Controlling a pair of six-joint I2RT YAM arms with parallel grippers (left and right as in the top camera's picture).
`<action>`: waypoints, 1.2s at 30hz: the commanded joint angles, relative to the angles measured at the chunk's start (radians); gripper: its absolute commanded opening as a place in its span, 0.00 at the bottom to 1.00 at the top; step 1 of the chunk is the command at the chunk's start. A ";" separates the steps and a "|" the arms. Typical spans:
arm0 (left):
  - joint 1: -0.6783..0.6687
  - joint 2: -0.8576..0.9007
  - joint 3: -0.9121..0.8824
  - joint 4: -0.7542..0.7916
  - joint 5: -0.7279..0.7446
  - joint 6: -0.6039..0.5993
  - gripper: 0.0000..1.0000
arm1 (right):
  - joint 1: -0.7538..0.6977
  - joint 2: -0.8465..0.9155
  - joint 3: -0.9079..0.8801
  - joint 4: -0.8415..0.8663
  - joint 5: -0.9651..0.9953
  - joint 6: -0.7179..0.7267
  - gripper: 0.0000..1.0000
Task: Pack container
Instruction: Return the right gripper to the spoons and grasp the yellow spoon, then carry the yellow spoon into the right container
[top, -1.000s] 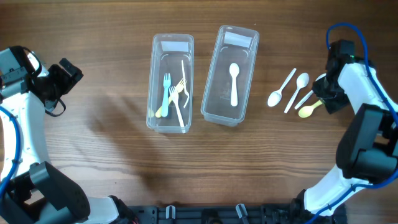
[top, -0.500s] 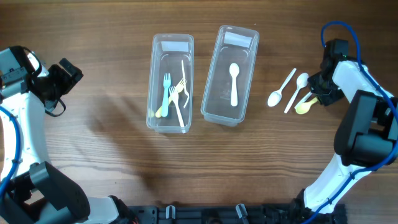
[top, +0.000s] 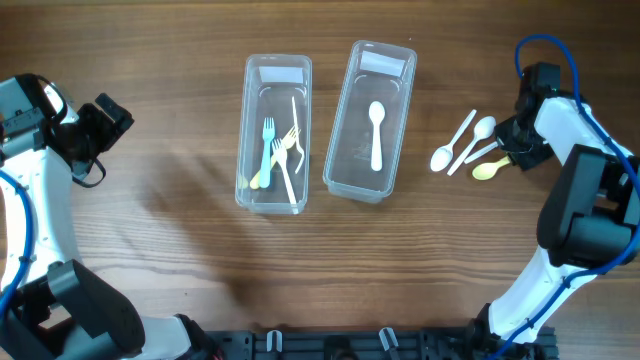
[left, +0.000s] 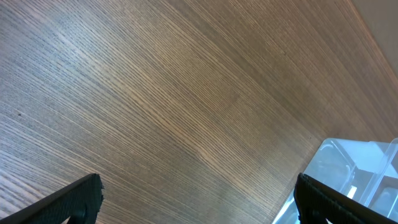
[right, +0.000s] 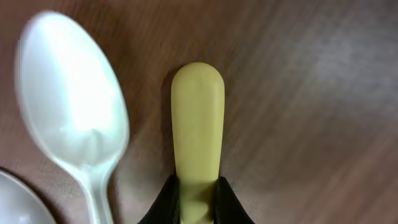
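My right gripper (top: 516, 152) (right: 196, 198) is shut on the handle of a yellow spoon (top: 488, 169) (right: 198, 124) at the right of the table. Three white spoons (top: 463, 148) lie just left of it; two white bowls show in the right wrist view. Two clear containers stand mid-table: the left one (top: 252, 80) holds several forks (top: 276, 150), the right one (top: 400, 72) holds one white spoon (top: 377, 130). My left gripper (left: 199, 199) is open and empty over bare wood at the far left, a corner of the left container (left: 348, 168) to its right.
The wooden table (top: 150, 200) spreads between the left arm and the containers. A black rail (top: 320, 345) runs along the front edge. A blue cable (top: 560, 60) loops over the right arm.
My right gripper moved in toward the spoons and closed on the yellow spoon's handle. The yellow spoon and the nearest white spoon shifted and turned a little. The left arm has not moved.
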 joint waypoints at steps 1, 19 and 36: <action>0.003 -0.014 0.010 0.002 0.001 -0.009 1.00 | 0.000 -0.058 -0.017 -0.026 0.009 -0.097 0.04; 0.003 -0.014 0.010 0.002 0.002 -0.008 1.00 | 0.470 -0.352 -0.016 0.356 -0.375 -0.500 0.04; 0.003 -0.013 0.010 0.006 0.002 -0.009 1.00 | 0.298 -0.439 0.055 0.095 -0.022 -0.225 0.67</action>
